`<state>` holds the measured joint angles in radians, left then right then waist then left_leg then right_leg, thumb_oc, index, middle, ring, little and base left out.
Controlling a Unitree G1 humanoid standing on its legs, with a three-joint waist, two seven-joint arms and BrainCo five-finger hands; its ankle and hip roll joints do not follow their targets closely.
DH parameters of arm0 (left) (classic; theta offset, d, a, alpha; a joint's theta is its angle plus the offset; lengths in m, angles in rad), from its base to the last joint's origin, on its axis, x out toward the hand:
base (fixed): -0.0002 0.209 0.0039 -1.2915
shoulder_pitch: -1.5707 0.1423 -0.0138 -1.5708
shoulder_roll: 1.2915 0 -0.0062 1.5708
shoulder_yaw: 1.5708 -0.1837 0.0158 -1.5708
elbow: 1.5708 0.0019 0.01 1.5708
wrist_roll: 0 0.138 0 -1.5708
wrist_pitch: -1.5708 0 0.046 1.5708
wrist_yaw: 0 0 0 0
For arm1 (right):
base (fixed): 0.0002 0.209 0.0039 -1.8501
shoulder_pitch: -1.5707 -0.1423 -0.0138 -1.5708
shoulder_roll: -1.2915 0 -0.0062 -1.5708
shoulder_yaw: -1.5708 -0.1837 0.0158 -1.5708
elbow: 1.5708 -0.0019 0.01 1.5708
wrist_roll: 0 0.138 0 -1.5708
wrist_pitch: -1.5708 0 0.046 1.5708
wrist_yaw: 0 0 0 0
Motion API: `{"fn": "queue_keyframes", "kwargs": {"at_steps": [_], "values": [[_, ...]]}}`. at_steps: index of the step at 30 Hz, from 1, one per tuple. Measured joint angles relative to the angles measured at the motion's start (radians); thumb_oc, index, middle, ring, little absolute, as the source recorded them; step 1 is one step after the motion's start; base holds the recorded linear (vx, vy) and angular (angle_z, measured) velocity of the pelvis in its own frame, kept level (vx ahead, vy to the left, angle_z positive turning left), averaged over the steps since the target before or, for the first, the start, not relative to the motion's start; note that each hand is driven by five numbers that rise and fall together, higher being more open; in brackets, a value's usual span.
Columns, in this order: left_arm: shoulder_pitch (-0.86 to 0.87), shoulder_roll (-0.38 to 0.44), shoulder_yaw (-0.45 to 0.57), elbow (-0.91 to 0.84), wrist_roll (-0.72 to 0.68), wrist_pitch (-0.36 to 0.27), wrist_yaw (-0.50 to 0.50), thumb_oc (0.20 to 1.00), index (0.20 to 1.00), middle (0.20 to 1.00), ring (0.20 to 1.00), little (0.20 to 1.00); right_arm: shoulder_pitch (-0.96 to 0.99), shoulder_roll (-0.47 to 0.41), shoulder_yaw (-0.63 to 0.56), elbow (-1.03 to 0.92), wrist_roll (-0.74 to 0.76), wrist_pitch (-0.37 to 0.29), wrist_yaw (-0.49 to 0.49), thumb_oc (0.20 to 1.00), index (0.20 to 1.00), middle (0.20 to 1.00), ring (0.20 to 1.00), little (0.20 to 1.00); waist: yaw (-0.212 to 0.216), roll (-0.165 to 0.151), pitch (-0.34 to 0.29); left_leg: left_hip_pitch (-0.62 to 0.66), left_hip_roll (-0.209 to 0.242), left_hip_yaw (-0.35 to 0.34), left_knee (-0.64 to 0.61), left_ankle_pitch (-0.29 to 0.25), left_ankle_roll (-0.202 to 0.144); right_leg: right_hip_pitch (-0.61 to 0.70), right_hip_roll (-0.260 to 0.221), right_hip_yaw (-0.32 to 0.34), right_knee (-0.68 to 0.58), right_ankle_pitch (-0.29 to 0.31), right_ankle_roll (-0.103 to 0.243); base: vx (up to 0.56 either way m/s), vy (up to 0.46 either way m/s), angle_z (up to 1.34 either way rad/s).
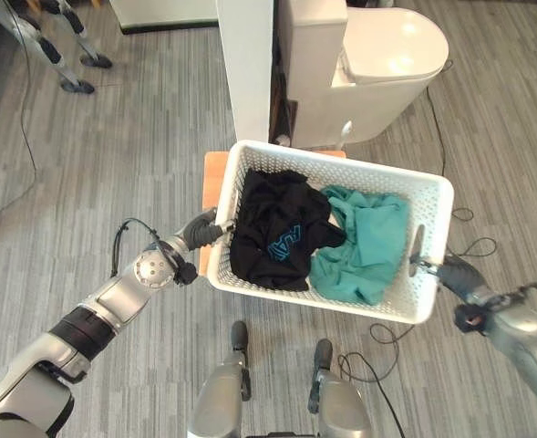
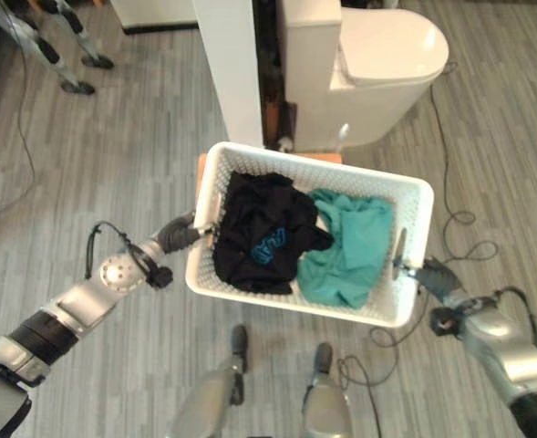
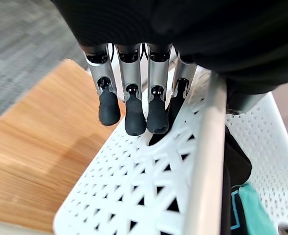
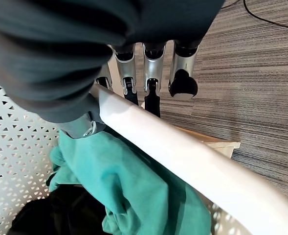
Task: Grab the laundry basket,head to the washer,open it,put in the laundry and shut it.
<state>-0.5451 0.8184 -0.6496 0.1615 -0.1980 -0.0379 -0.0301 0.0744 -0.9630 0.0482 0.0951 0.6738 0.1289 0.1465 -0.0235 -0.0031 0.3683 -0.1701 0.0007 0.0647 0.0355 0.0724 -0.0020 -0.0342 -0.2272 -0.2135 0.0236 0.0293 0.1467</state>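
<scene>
- The grey wood-grain floor runs under everything; one white laundry basket sits nearest the robot, partly over a low wooden board.
- Two garments lie inside the basket: a black one toward the left hand's side, and a teal one beside it, the two touching.
- The left hand grips the basket's left rim; the left wrist view shows its fingers curled down the outer lattice wall above the board.
- The right hand clasps the opposite rim; its wrist view shows fingers hooked over the rim with the teal cloth just inside.
- Beyond the basket stand one white panel and one rounded white appliance.
</scene>
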Motion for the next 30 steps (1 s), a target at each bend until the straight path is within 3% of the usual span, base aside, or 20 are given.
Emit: {"fn": "queue_keyframes", "kwargs": {"at_steps": [4,7,10,13,15,17,19,20,21,23,24,25,27,28,29,30], "values": [[0.011,-0.053,-0.008,0.021,0.002,0.006,-0.035,0.2,0.2,0.2,0.2,0.2,0.086,0.016,-0.049,-0.004,0.0,0.003,0.026,0.2,0.2,0.2,0.2,0.2,-0.024,0.019,-0.056,0.01,-0.028,0.017,0.019,-0.012,0.023,-0.008,-0.03,0.02,0.033,-0.007,0.022,-0.04,0.186,-0.09],[0.009,-0.085,-0.02,0.059,0.003,0.006,-0.042,0.2,0.2,0.2,0.2,0.2,0.077,0.02,-0.041,0.026,-0.001,0.007,0.029,0.2,0.2,0.2,0.2,0.2,-0.044,0.033,-0.076,0.008,-0.052,0.073,0.049,-0.038,0.044,-0.046,-0.055,0.047,0.055,0.005,0.038,-0.17,0.149,-0.47],[0.008,-0.086,-0.021,0.078,0.011,0.02,-0.048,0.2,0.2,0.2,0.2,0.2,0.064,0.066,-0.026,0.044,-0.003,0.01,0.027,0.2,0.2,0.2,0.2,0.2,-0.049,0.033,-0.077,0.011,-0.033,0.149,0.071,-0.059,0.063,-0.078,-0.056,0.013,0.068,0.048,0.005,-0.12,0.119,-0.79],[0.018,-0.079,-0.018,0.102,0.013,0.026,-0.062,0.2,0.2,0.2,0.2,0.2,0.069,0.112,0.021,0.062,-0.004,0.026,0.028,0.2,0.2,0.2,0.2,0.2,-0.017,0.034,-0.078,0.07,0.022,0.253,0.059,-0.091,0.08,-0.093,-0.03,-0.092,0.093,0.108,-0.072,-0.07,0.023,-1.03],[0.04,-0.078,-0.01,0.093,0.014,0.025,-0.064,0.2,0.2,0.2,0.2,0.2,0.083,0.112,0.037,0.063,-0.004,0.03,0.032,0.2,0.2,0.2,0.2,0.2,-0.022,0.028,-0.084,0.093,0.038,0.299,0.066,-0.1,0.086,-0.118,-0.049,-0.111,0.245,-0.005,-0.085,-0.17,-0.052,-0.68],[0.118,-0.068,0.035,0.067,0.016,0.022,-0.068,0.2,0.2,0.2,0.2,0.2,0.089,0.123,0.061,0.058,-0.004,0.031,0.04,0.2,0.2,0.2,0.2,0.2,0.008,0.018,-0.119,0.107,0.081,0.387,0.046,-0.088,0.07,-0.155,-0.056,-0.144,0.515,-0.167,-0.055,-0.19,-0.082,-1.09],[0.148,-0.057,0.041,0.063,0.016,0.023,-0.073,0.2,0.2,0.2,0.2,0.2,0.096,0.139,0.066,0.059,-0.013,0.034,0.052,0.2,0.2,0.2,0.2,0.2,0.042,-0.013,-0.142,0.116,0.097,0.45,0.036,-0.076,0.057,-0.107,-0.058,-0.155,0.5,-0.219,-0.035,-0.1,-0.07,-1.18],[0.152,-0.047,0.037,0.065,0.016,0.023,-0.077,0.2,0.2,0.2,0.2,0.2,0.097,0.152,0.075,0.068,-0.021,0.035,0.054,0.2,0.2,0.2,0.2,0.2,0.048,-0.043,-0.159,0.114,0.095,0.464,0.038,-0.079,0.045,-0.045,-0.048,-0.15,0.387,-0.214,-0.016,-0.23,-0.201,-0.71],[0.152,-0.046,0.037,0.07,0.016,0.023,-0.079,0.2,0.2,0.2,0.2,0.2,0.092,0.16,0.088,0.081,-0.021,0.035,0.055,0.2,0.2,0.2,0.2,0.2,0.047,-0.061,-0.167,0.112,0.092,0.469,0.038,-0.068,0.032,-0.016,-0.022,-0.161,0.298,-0.226,-0.023,-0.16,-0.157,-0.63],[0.161,-0.067,0.036,0.105,0.016,0.02,-0.086,0.2,0.2,0.2,0.2,0.2,0.038,0.172,0.119,0.145,-0.021,0.038,0.057,0.2,0.2,0.2,0.2,0.2,0.049,-0.047,-0.178,0.113,0.137,0.463,0.053,-0.055,0.028,-0.013,0.033,-0.143,0.229,-0.193,-0.06,-0.31,-0.346,-1.18],[0.172,-0.091,0.042,0.136,0.016,0.02,-0.085,0.2,0.2,0.2,0.2,0.2,0.022,0.181,0.142,0.177,-0.021,0.042,0.057,0.2,0.2,0.2,0.2,0.2,0.064,-0.044,-0.19,0.111,0.192,0.453,0.109,-0.053,0.025,-0.041,0.072,-0.153,0.214,-0.154,-0.114,-0.34,-0.462,-2.43],[0.185,-0.09,0.047,0.156,0.012,0.021,-0.087,0.2,0.2,0.2,0.2,0.2,-0.003,0.178,0.174,0.186,-0.021,0.044,0.058,0.2,0.2,0.2,0.2,0.2,0.089,-0.06,-0.205,0.11,0.228,0.482,0.148,-0.026,0.008,-0.034,0.098,-0.197,0.166,-0.122,-0.149,-0.2,-0.375,-2.1],[0.18,-0.114,0.046,0.158,0.012,0.017,-0.088,0.2,0.2,0.2,0.2,0.2,0.024,0.176,0.164,0.187,-0.021,0.044,0.055,0.2,0.2,0.2,0.2,0.2,0.061,-0.057,-0.208,0.088,0.244,0.44,0.187,-0.048,-0.036,0.0,0.121,-0.178,0.094,-0.091,-0.164,-0.11,-0.241,-0.85],[0.175,-0.131,0.047,0.156,0.012,0.016,-0.088,0.2,0.2,0.2,0.2,0.2,0.037,0.168,0.156,0.187,-0.02,0.044,0.056,0.2,0.2,0.2,0.2,0.2,0.046,-0.053,-0.21,0.081,0.222,0.415,0.154,-0.035,-0.061,-0.002,0.134,-0.169,0.094,-0.091,-0.165,-0.13,-0.259,-0.36],[0.177,-0.145,0.048,0.157,0.012,0.017,-0.088,0.2,0.2,0.2,0.2,0.2,0.039,0.156,0.156,0.188,-0.02,0.044,0.06,0.2,0.2,0.2,0.2,0.2,0.036,-0.036,-0.217,0.079,0.211,0.407,0.113,0.015,-0.072,-0.004,0.147,-0.162,0.092,-0.091,-0.165,-0.12,-0.221,-0.29],[0.178,-0.155,0.048,0.163,0.012,0.017,-0.089,0.2,0.2,0.2,0.2,0.2,0.039,0.16,0.151,0.198,-0.02,0.044,0.061,0.2,0.2,0.2,0.2,0.2,0.027,-0.025,-0.221,0.093,0.225,0.441,0.098,0.009,-0.06,-0.001,0.167,-0.154,0.085,-0.093,-0.166,-0.2,-0.284,-0.51]]}}
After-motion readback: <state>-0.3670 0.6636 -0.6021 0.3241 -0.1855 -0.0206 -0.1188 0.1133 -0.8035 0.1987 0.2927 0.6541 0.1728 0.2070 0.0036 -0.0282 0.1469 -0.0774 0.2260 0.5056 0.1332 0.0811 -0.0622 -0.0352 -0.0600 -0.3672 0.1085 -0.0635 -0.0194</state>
